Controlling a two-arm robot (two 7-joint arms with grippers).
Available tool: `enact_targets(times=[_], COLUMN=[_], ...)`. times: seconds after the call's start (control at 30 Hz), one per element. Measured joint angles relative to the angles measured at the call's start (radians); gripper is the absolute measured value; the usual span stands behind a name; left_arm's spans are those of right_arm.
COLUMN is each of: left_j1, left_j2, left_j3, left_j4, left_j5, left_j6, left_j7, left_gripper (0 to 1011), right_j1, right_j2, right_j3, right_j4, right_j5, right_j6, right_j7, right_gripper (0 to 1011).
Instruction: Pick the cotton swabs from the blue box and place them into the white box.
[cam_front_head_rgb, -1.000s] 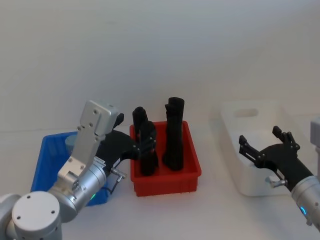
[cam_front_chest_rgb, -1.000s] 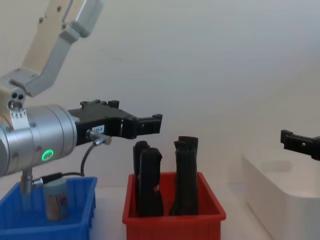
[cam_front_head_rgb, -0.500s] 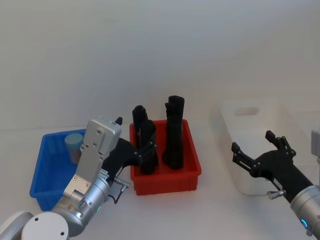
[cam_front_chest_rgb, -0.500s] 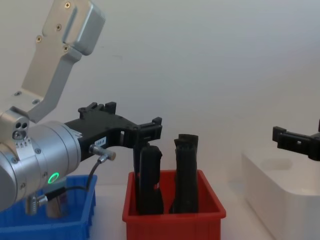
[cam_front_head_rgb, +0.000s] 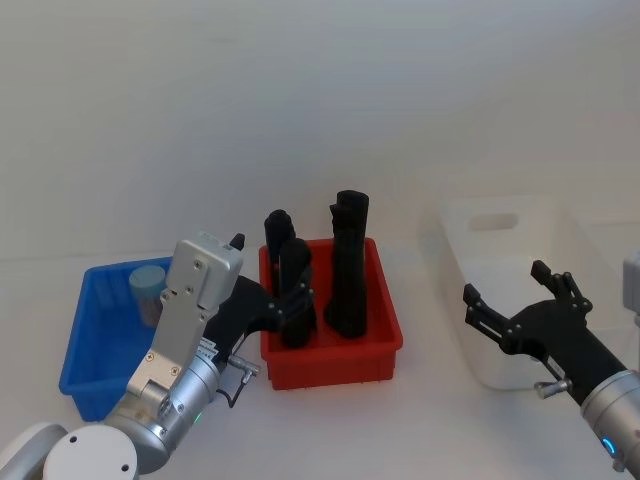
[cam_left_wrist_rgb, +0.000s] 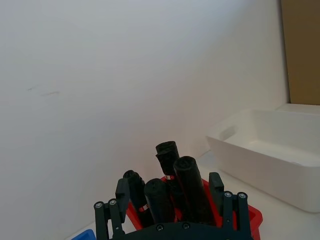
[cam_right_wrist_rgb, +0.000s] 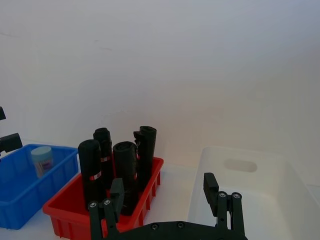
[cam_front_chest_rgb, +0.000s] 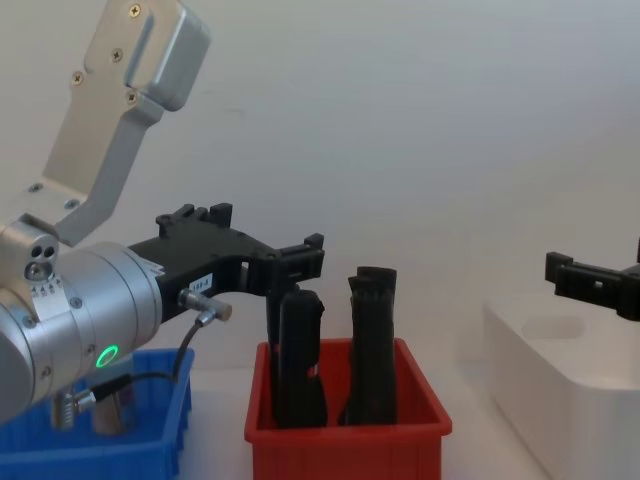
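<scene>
**One jar waits in the blue box, both jaws open and empty**

Head view: the cotton swabs (cam_front_head_rgb: 148, 292) are a single jar standing upright, lid up, at the far end of the blue box (cam_front_head_rgb: 82, 345), which leaves its sides free for a grasp from above. The left arm (cam_front_head_rgb: 185, 340) reaches forward between the blue box and the red box (cam_front_head_rgb: 335, 362). The left jaws sit at the red box's near left corner, beside the black bars (cam_front_head_rgb: 350, 265) and well apart from the jar. The right jaws hover spread wide over the counter (cam_front_head_rgb: 430, 420), just in front of the white box (cam_front_head_rgb: 482, 224), probably parked there out of the way.

Left wrist view: the left jaws stand apart with nothing between them. They point past the black bars towards the white box, so they are not lined up on the jar.

Right wrist view: the right jaws are also apart and empty. Beyond them the jar stands alone in the blue box and the white box looks bare.

Chest view: the left jaws are held level above the red box's left side, higher than the bar tops, likely so they can pass without knocking them. I judge the pick has not begun; the left arm, nearest the blue box, would have to swing back over the jar
</scene>
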Motion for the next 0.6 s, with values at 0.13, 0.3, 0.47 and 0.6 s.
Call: enact_targets(times=[0.13, 0.3, 0.47, 0.6], left_j1=[0.000, 0.000, 0.000, 0.000], left_j2=[0.000, 0.000, 0.000, 0.000], left_j3=[0.000, 0.000, 0.000, 0.000], left_j4=[0.000, 0.000, 0.000, 0.000], left_j5=[0.000, 0.000, 0.000, -0.001], left_j6=[0.000, 0.000, 0.000, 0.000], left_j7=[0.000, 0.000, 0.000, 0.000], left_gripper=[1004, 1004, 1004, 1004], right_j1=[0.000, 0.000, 0.002, 0.012], right_j2=[0.000, 0.000, -0.001, -0.006], right_j3=[0.000, 0.000, 0.000, 0.000], right_j4=[0.000, 0.000, 0.003, 0.020], right_j5=[0.000, 0.000, -0.001, -0.007], right_j6=[0.000, 0.000, 0.001, 0.004], right_j7=[0.000, 0.000, 0.001, 0.008], right_gripper=[1002, 1002, 1001, 1001])
